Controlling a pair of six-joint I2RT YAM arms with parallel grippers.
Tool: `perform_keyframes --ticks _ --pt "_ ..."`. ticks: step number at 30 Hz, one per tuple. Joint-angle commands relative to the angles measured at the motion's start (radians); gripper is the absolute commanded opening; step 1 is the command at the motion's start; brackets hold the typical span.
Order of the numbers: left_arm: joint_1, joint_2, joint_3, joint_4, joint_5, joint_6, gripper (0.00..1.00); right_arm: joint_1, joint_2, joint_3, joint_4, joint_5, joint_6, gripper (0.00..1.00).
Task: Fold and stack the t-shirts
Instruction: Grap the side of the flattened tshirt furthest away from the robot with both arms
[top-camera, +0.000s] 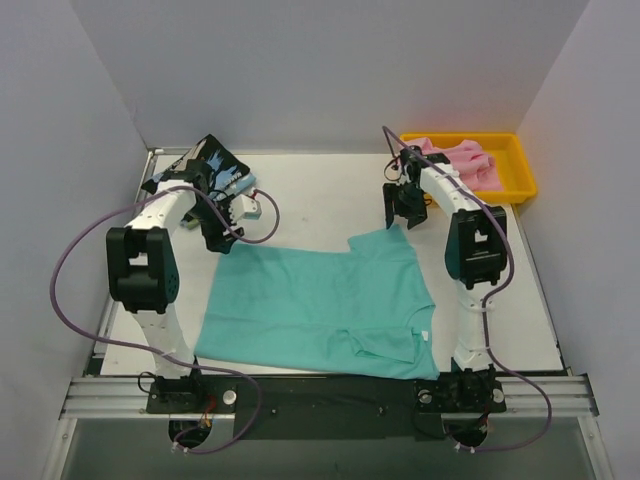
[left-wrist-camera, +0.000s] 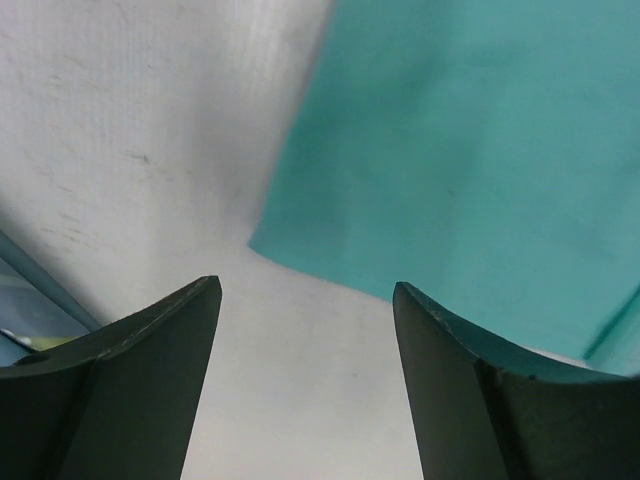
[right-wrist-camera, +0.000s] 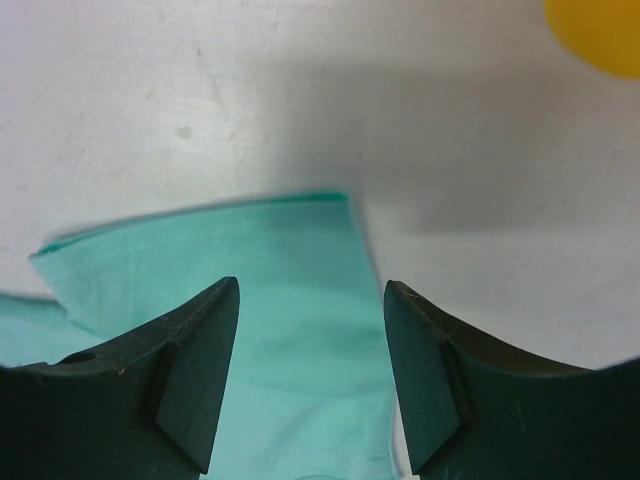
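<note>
The teal-green t-shirt (top-camera: 320, 305) lies spread flat on the white table, its far edge running between the two arms. My left gripper (top-camera: 216, 238) hovers open just off the shirt's far left corner (left-wrist-camera: 262, 243), with that corner showing between its fingers (left-wrist-camera: 165, 340). Over the shirt's far right corner (right-wrist-camera: 300, 250) my right gripper (top-camera: 400, 212) stands open and holds nothing. The pink t-shirt (top-camera: 455, 155) lies bunched in the yellow tray. The black streaked t-shirt (top-camera: 220, 165) sits folded at the far left.
The yellow plastic tray (top-camera: 510, 180) stands at the far right corner; its rim (right-wrist-camera: 600, 35) shows in the right wrist view. White walls close in the table on three sides. Purple cables loop beside both arms.
</note>
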Motion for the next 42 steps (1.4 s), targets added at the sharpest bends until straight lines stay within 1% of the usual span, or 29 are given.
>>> perform_keyframes --ticks 1,4,7,8,9,11,12,13,14,17,20,21,24,27,29,31,32,33,34,35,36,37,38,39,41,42 --pt "0.005 0.108 0.148 -0.077 0.046 0.084 0.80 -0.004 0.074 0.095 -0.035 0.050 -0.056 0.55" --pt "0.011 0.141 0.165 -0.108 0.049 0.128 0.80 -0.019 0.103 0.086 -0.035 0.061 -0.048 0.55" --pt "0.010 0.157 0.179 -0.134 0.066 0.145 0.80 -0.024 0.123 0.075 -0.034 0.000 -0.054 0.53" --pt "0.010 0.167 0.186 -0.146 0.071 0.150 0.80 -0.022 0.132 0.076 -0.035 -0.029 -0.056 0.45" --pt "0.010 0.176 0.200 -0.168 0.080 0.156 0.80 -0.019 0.139 0.078 -0.035 -0.069 -0.059 0.42" --pt "0.010 0.190 0.225 -0.186 0.085 0.160 0.80 -0.016 0.146 0.076 -0.032 -0.103 -0.062 0.26" --pt "0.010 0.202 0.232 -0.189 0.085 0.165 0.80 -0.018 0.146 0.076 -0.029 -0.106 -0.064 0.14" --pt "0.008 0.206 0.245 -0.188 0.083 0.167 0.81 -0.021 0.149 0.078 -0.027 -0.109 -0.062 0.09" --pt "0.008 0.217 0.260 -0.183 0.083 0.170 0.81 -0.022 0.145 0.084 -0.026 -0.114 -0.067 0.00" --pt "0.004 0.251 0.315 -0.194 0.088 0.182 0.82 -0.025 0.119 0.090 -0.026 -0.126 -0.071 0.00" --pt "-0.008 0.320 0.409 -0.316 0.105 0.302 0.83 -0.025 0.065 0.085 -0.020 -0.158 -0.071 0.00" --pt "-0.013 0.340 0.421 -0.330 0.097 0.321 0.83 -0.022 0.047 0.081 -0.020 -0.161 -0.070 0.00" --pt "-0.041 0.375 0.450 -0.327 0.054 0.321 0.83 -0.019 0.016 0.070 -0.015 -0.171 -0.067 0.00" --pt "-0.047 0.430 0.493 -0.398 0.036 0.375 0.82 -0.019 -0.015 0.050 -0.014 -0.169 -0.067 0.00" --pt "-0.050 0.453 0.516 -0.412 0.005 0.369 0.80 -0.019 -0.031 0.040 -0.012 -0.166 -0.067 0.00" --pt "-0.050 0.466 0.513 -0.389 -0.027 0.348 0.76 -0.019 -0.050 0.030 -0.014 -0.171 -0.065 0.00" --pt "-0.050 0.467 0.507 -0.373 -0.043 0.343 0.70 -0.019 -0.058 0.027 -0.014 -0.172 -0.062 0.00" --pt "-0.050 0.467 0.498 -0.369 -0.055 0.335 0.66 -0.019 -0.071 0.023 -0.012 -0.181 -0.056 0.00" --pt "-0.050 0.466 0.493 -0.367 -0.070 0.334 0.59 -0.019 -0.079 0.020 -0.012 -0.187 -0.054 0.00" --pt "-0.050 0.458 0.481 -0.381 -0.079 0.335 0.57 -0.019 -0.097 0.010 -0.012 -0.190 -0.047 0.00" --pt "-0.050 0.454 0.476 -0.393 -0.081 0.338 0.53 -0.019 -0.108 -0.003 -0.015 -0.194 -0.042 0.00" --pt "-0.050 0.443 0.467 -0.437 -0.083 0.357 0.46 -0.019 -0.133 -0.011 -0.014 -0.198 -0.037 0.00" --pt "-0.050 0.428 0.463 -0.456 -0.083 0.364 0.43 -0.019 -0.159 -0.031 -0.012 -0.201 -0.037 0.00" --pt "-0.053 0.418 0.447 -0.490 -0.080 0.372 0.38 -0.019 -0.173 -0.042 -0.015 -0.206 -0.034 0.00" --pt "-0.053 0.382 0.405 -0.513 -0.076 0.375 0.32 -0.019 -0.217 -0.086 -0.014 -0.221 -0.033 0.00" --pt "-0.051 0.351 0.383 -0.513 -0.078 0.377 0.32 -0.019 -0.241 -0.112 -0.011 -0.223 -0.031 0.00"
